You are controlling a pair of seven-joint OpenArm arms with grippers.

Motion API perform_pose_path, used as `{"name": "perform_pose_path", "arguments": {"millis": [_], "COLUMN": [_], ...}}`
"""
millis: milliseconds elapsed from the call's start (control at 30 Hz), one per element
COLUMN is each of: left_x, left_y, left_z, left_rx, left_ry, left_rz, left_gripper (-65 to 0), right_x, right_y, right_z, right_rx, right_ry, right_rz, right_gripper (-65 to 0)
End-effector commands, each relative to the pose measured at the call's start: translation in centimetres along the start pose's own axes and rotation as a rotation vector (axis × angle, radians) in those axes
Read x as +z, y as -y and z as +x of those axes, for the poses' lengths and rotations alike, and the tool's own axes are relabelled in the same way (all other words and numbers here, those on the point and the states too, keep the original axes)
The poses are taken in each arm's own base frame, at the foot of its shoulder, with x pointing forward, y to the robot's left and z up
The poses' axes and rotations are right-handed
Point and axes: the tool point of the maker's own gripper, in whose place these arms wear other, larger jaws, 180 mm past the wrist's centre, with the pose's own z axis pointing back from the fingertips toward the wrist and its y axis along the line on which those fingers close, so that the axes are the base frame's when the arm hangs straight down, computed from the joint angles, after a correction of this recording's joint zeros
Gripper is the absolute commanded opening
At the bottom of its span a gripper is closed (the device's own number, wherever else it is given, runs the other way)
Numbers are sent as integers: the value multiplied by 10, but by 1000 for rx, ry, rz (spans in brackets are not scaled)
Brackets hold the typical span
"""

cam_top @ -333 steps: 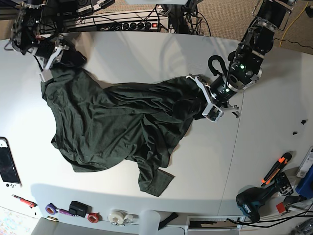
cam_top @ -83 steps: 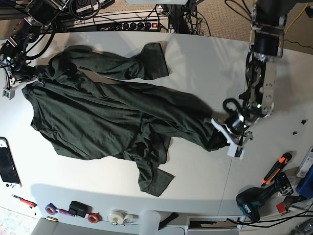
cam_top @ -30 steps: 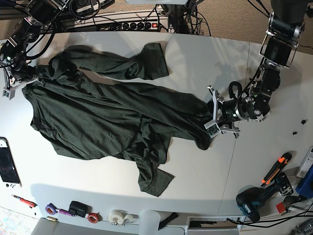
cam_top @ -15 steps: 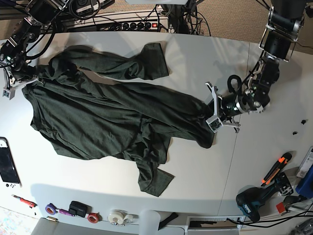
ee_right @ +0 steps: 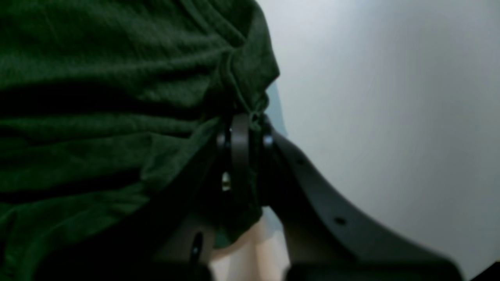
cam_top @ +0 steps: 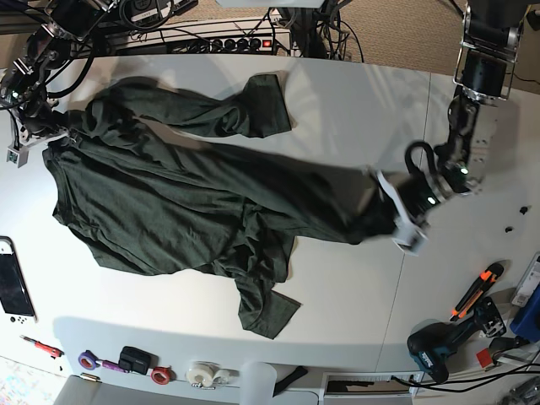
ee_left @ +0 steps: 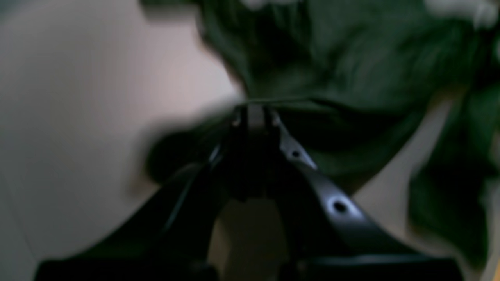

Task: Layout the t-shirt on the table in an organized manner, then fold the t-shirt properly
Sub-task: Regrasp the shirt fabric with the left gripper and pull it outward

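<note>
1. The left wrist view is blurred; the left tool (ee_left: 254, 111) is clamped on the t-shirt (cam_top: 186, 202).
2. The right tool (ee_right: 244, 125) pinches bunched cloth.
3. The shirt lies rumpled across the counter (cam_top: 337, 93).

no text, label or number can be read anywhere.

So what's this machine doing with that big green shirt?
Two robot arms are spreading a large dark forest-green knit t-shirt over a wide white table. The right gripper pinches one end of the shirt at the table's far corner, while the left gripper is clamped on the opposite end, with the cloth stretched between them. The shirt is still rumpled, with one sleeve flopped out, and no folding has started.
</note>
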Motion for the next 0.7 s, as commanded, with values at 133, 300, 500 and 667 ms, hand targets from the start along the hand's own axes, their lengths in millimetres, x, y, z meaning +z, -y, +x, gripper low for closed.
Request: {"name": "perform_pose_path", "arguments": {"millis": [133,300,500,667], "left_x": [16,13,-8,-9], "left_y": [-13,-4,-19,-11], "left_z": [65,103,62,12], "left_rx": [-23,-117,-149,-129], "left_ry": [163,219,-84,-325], "left_rz": [22,-1,72,58], "left_gripper": [-650,-650,-650,-650], "right_x": [5,6,6,7], "right_y": [2,-7,-9,-9], "right_z": [20,25,28,31], "right_rx": [3,-30,-36,-36], "right_ry": [59,89,105,118], "right_rz": [1,56,67,66], "right_gripper": [-650,-650,-650,-650]}}
